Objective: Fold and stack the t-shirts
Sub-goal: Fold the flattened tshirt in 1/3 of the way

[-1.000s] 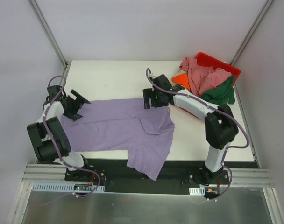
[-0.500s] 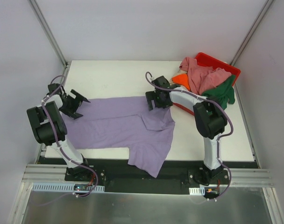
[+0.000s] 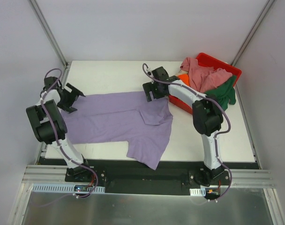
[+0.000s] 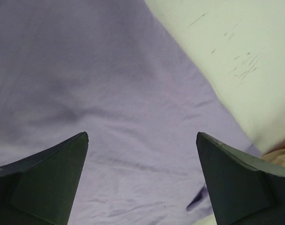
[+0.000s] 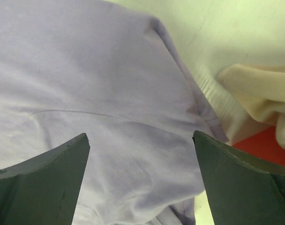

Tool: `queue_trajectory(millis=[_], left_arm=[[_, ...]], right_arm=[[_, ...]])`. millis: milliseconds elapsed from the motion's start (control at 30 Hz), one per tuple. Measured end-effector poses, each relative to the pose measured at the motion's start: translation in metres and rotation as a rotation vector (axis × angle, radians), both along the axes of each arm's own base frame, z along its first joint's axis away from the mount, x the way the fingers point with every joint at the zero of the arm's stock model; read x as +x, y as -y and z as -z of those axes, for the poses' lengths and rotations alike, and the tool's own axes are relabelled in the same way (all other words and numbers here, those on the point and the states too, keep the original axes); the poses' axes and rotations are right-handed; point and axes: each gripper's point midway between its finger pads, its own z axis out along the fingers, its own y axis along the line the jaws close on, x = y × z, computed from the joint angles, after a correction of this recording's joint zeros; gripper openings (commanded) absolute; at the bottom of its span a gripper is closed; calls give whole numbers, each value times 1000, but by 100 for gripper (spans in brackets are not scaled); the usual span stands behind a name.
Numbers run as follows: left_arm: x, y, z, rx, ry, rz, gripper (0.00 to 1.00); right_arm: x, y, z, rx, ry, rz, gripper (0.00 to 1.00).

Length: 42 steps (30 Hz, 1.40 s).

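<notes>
The lavender t-shirt [image 3: 119, 119] lies spread across the white table [image 3: 114, 75], one part hanging over the near edge. My left gripper [image 3: 70, 96] is open over its left end; in the left wrist view [image 4: 141, 134] only lavender cloth [image 4: 109, 93] lies between the fingers. My right gripper [image 3: 154, 91] is open over the shirt's far right corner, and in the right wrist view [image 5: 140, 134] it is above lavender cloth [image 5: 86, 70]. Pink [image 3: 201, 75], dark green [image 3: 222, 93] and orange [image 3: 181, 78] shirts are heaped at the red bin. A beige shirt [image 5: 259, 93] shows beside the lavender corner.
The red plastic bin [image 3: 217, 63] stands at the back right corner, with shirts spilling over its front rim toward my right arm. Bare table [image 4: 236, 47] lies beyond the lavender shirt. Grey walls and metal posts close in the back and sides.
Both grippers have moved toward the back of the table. The lavender shirt's far edge has shifted back with them, and its hanging part has drawn up a little.
</notes>
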Motion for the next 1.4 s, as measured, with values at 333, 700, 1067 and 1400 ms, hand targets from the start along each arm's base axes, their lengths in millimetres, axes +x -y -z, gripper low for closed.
queue_trajectory(millis=[333,700,1067,1400], left_arm=[[-121,-27,-87,329,61,-283,99],[-245,-46,8,290,-366,-655,77],[-245,-87,22,343,-335,-743,47],[-217,-95,39,298,-260,-666,31]], right_arm=[[-86,-13,-63,36,94,-138,96],[-170,24,-50,116,42,-102,96],[-177,40,-57,90,60,-75,96],[-185,47,-52,64,24,-69,96]])
